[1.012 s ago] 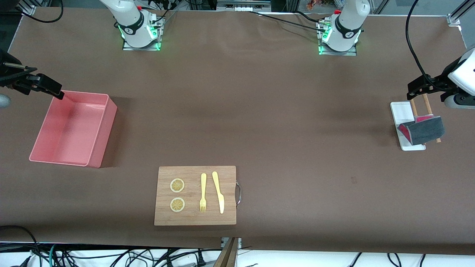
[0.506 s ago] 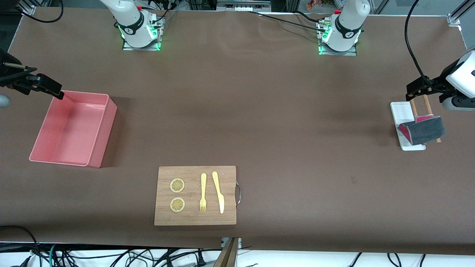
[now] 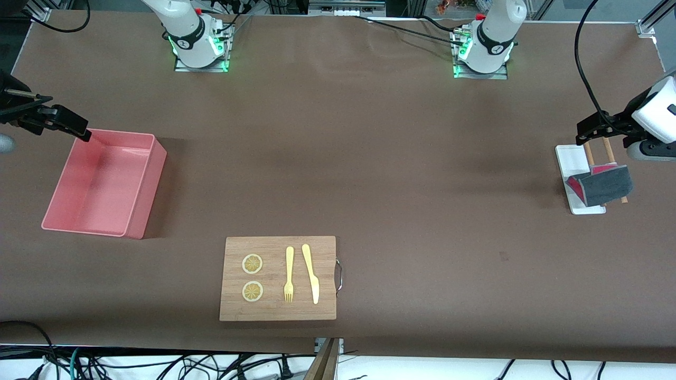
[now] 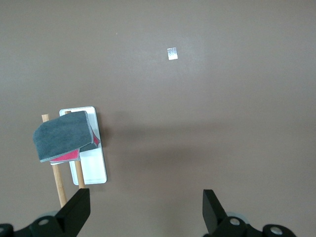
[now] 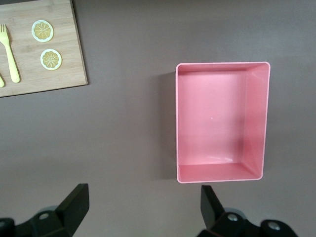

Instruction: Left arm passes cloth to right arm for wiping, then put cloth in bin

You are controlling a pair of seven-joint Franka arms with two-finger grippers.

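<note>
The cloth (image 3: 602,184), dark grey with a red-pink underside, hangs over two wooden rods on a small white tray (image 3: 570,158) at the left arm's end of the table. It also shows in the left wrist view (image 4: 63,140). My left gripper (image 3: 594,126) is open and empty, up in the air over the tray's end that is farther from the front camera. The pink bin (image 3: 105,182) stands empty at the right arm's end; it also shows in the right wrist view (image 5: 222,121). My right gripper (image 3: 63,124) is open and empty, over the bin's corner.
A wooden board (image 3: 278,278) with two lemon slices (image 3: 252,264), a yellow fork (image 3: 289,273) and a yellow knife (image 3: 311,272) lies near the table's edge closest to the front camera. A black cable (image 3: 583,58) hangs above the left arm.
My left gripper has drifted slightly down. The right arm, the cloth and the bin have not moved.
</note>
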